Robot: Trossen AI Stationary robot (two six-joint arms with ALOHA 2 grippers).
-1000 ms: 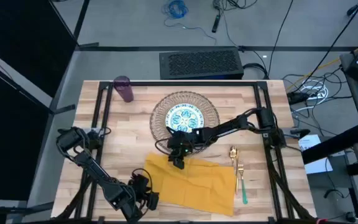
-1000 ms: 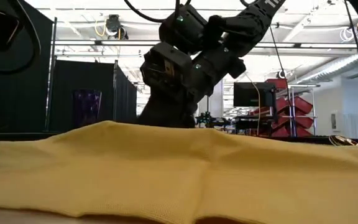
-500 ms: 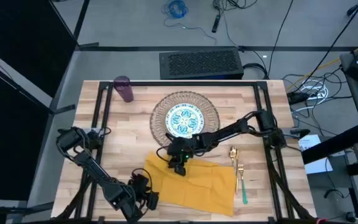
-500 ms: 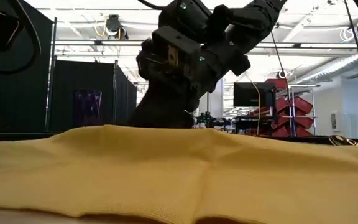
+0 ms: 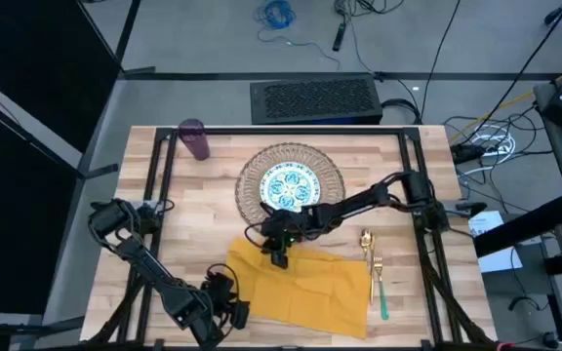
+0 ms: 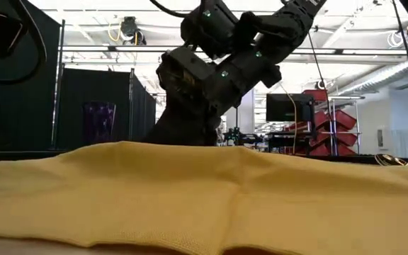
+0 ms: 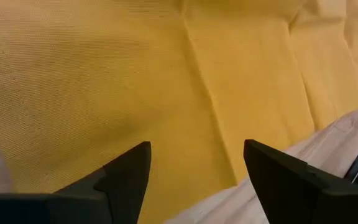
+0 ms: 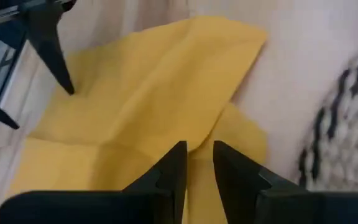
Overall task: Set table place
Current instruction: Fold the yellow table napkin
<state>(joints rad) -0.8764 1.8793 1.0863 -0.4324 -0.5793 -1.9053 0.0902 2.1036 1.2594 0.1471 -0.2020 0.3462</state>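
The mustard-yellow napkin point(image 5: 315, 285) lies spread, with creases, near the front edge of the wooden table point(image 5: 193, 214). My right gripper point(image 5: 279, 257) reaches in from the right and points down at the napkin's far edge, left of its middle, fingers nearly together point(image 8: 197, 163). My left gripper point(image 5: 234, 312) waits open at the napkin's near left corner, cloth showing beyond its fingers point(image 7: 194, 168). The teal-patterned plate point(image 5: 289, 185) rests on the round woven mat point(image 5: 332, 168). The purple cup point(image 5: 195, 139) stands at the far left. My right gripper comes from above, slanting from the far right, at the napkin's folded far edge point(image 8: 199, 142). That edge runs into the narrow gap between the two fingers. The fingers themselves hide the place of contact, so the number of layers cannot be told. The napkin lies on the table, slack.
The gold spoon and the gold fork with its teal handle point(image 5: 375, 271) lie on the table just right of the napkin. Black frame bars point(image 5: 154, 185) run along the table's left and right sides. Bare wood shows left of the mat.
My right gripper has shifted a little toward the table's near edge over the napkin's far edge, then come back slightly. The napkin keeps its shape and place.
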